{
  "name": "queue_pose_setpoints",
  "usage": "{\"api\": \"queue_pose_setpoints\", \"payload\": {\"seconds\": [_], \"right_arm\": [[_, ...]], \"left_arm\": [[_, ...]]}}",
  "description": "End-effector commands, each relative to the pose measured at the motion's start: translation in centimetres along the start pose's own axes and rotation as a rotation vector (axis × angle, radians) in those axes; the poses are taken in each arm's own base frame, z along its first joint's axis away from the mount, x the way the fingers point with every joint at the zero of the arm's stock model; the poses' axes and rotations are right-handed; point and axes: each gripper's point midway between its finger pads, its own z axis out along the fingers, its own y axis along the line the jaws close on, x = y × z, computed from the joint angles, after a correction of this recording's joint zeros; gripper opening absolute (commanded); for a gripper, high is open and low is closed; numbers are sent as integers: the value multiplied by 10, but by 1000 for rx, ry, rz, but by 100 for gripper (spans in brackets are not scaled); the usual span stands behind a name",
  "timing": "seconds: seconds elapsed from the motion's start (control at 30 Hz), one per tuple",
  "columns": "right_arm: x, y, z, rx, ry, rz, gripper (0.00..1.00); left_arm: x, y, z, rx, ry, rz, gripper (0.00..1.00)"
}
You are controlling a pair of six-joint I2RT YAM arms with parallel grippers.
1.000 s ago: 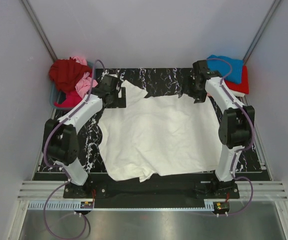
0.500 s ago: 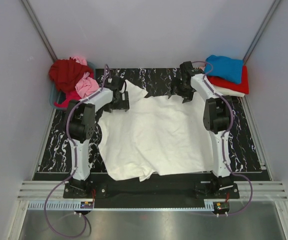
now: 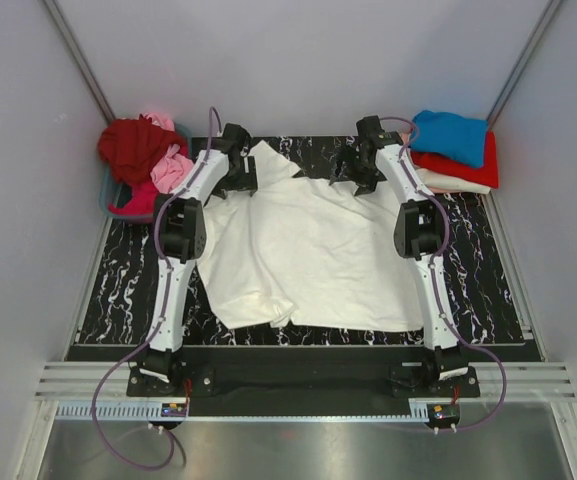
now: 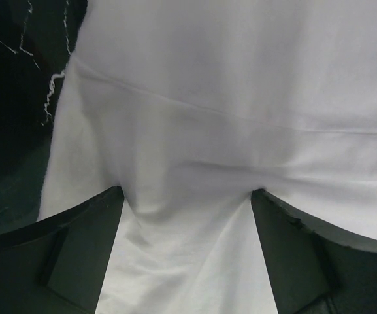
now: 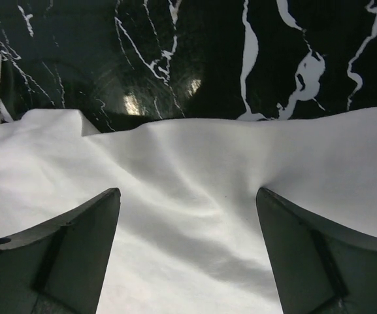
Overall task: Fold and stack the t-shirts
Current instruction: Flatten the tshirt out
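Note:
A white t-shirt [image 3: 308,250] lies spread on the black marbled table [image 3: 118,290], its far edge rumpled and its near left corner turned under. Both arms reach out to the shirt's far edge. My left gripper [image 3: 240,178] is open, its fingertips set down on the white cloth [image 4: 195,118], which wrinkles between them [image 4: 186,193]. At the far right part of the shirt my right gripper [image 3: 353,172] is open too. Its fingertips press the cloth just inside the shirt's edge [image 5: 195,131], with tension folds running between them [image 5: 188,191].
A folded stack sits at the back right: a blue shirt [image 3: 453,135] on a red one [image 3: 473,165] on a white one [image 3: 458,183]. At the back left a bin holds a heap of dark red [image 3: 136,145] and pink [image 3: 173,168] shirts. Grey walls enclose the table.
Both arms have stretched toward the back of the table. The white shirt has slid away from the near edge with them, and its near edge now lies farther back.

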Motion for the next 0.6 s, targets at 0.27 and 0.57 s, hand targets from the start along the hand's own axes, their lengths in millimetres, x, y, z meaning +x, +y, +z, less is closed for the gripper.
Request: {"api": "queue_pose_setpoints", "payload": {"seconds": [0.27, 0.57], "right_arm": [[-12, 2, -1, -29, -28, -34, 98], [-29, 47, -156, -94, -203, -104, 100]], "left_arm": [[-20, 43, -57, 2, -52, -21, 92], [15, 55, -215, 14, -262, -64, 97]]}}
